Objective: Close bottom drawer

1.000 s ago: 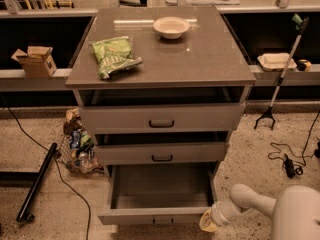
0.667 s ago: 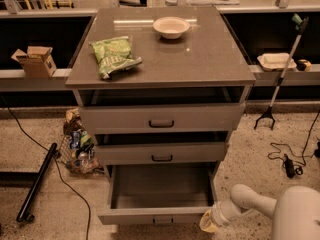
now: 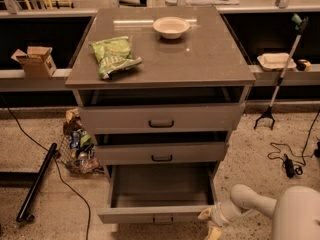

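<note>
The bottom drawer point(image 3: 158, 214) of the grey cabinet point(image 3: 161, 109) is pulled far out, showing its plain grey tray point(image 3: 160, 186); its small dark handle point(image 3: 162, 219) sits at the lower edge of the view. The middle drawer point(image 3: 161, 153) and the top drawer point(image 3: 161, 118) stand slightly out. My gripper point(image 3: 209, 223) is at the bottom right, just beside the bottom drawer's right front corner, on the end of my white arm point(image 3: 255, 204).
A green chip bag point(image 3: 113, 55) and a white bowl point(image 3: 171, 27) lie on the cabinet top. A wire basket of trash point(image 3: 77, 145) and a black bar point(image 3: 36, 181) are on the floor at left. Cables point(image 3: 287, 159) and a grabber tool point(image 3: 280, 79) are at right.
</note>
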You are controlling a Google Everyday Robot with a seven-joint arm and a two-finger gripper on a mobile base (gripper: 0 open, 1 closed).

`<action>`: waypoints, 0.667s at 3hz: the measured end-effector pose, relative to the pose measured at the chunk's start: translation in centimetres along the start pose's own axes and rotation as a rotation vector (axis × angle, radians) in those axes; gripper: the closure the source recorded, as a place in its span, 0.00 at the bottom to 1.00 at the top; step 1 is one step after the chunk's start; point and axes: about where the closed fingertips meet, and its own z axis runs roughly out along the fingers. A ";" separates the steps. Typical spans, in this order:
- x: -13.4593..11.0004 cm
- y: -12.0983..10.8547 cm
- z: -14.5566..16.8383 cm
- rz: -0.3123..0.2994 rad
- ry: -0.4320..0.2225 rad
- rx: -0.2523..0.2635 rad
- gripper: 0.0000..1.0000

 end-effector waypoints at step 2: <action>0.2 -0.5 0.4 -0.011 -0.021 -0.008 0.00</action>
